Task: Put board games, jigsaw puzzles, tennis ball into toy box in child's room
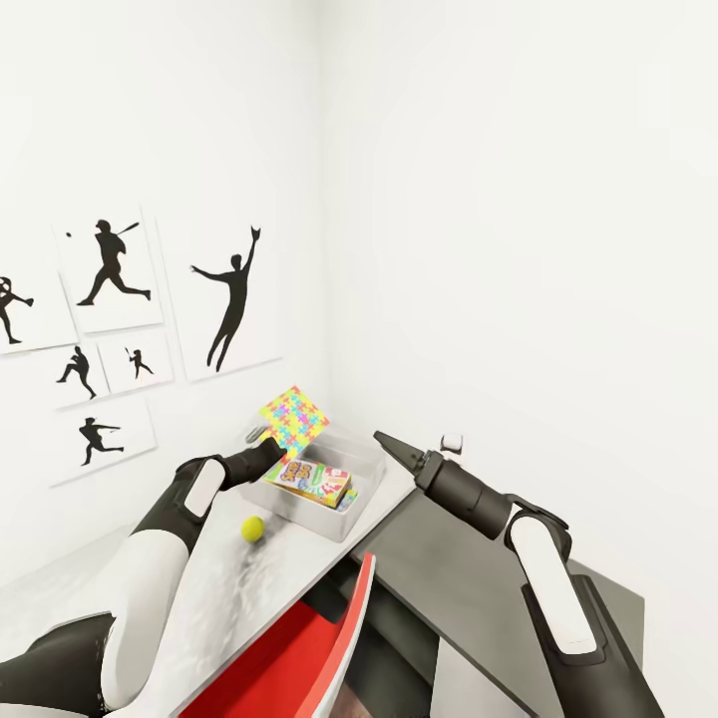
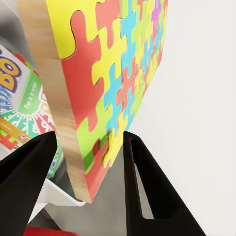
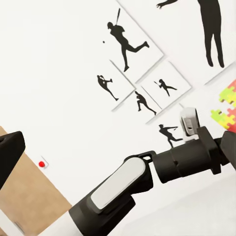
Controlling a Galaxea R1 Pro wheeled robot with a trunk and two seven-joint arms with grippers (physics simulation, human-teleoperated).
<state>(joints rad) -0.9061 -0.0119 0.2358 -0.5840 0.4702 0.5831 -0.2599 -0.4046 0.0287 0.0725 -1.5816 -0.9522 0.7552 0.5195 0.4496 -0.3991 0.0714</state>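
My left gripper (image 1: pixel 261 451) is shut on one jigsaw puzzle (image 1: pixel 294 417), a thin mosaic square held tilted on edge over the far left side of the toy box (image 1: pixel 361 461). In the left wrist view the puzzle (image 2: pixel 113 83) stands between both black fingers (image 2: pixel 147 191). A Skip-Bo board game (image 1: pixel 315 482) lies flat inside the light grey bin, and its lettering (image 2: pixel 19 98) shows under the puzzle. The tennis ball (image 1: pixel 253 528) rests on the table (image 1: pixel 214 588) just before the bin. My right gripper (image 1: pixel 385 440) hovers right of the bin, open, holding nothing.
The table runs into the room's corner, white walls close behind and to the right. Black sports-silhouette pictures (image 1: pixel 108 264) hang on the left wall. A red chair (image 1: pixel 299 653) stands at the table's near edge. A lower dark grey unit (image 1: pixel 469 588) lies under my right arm.
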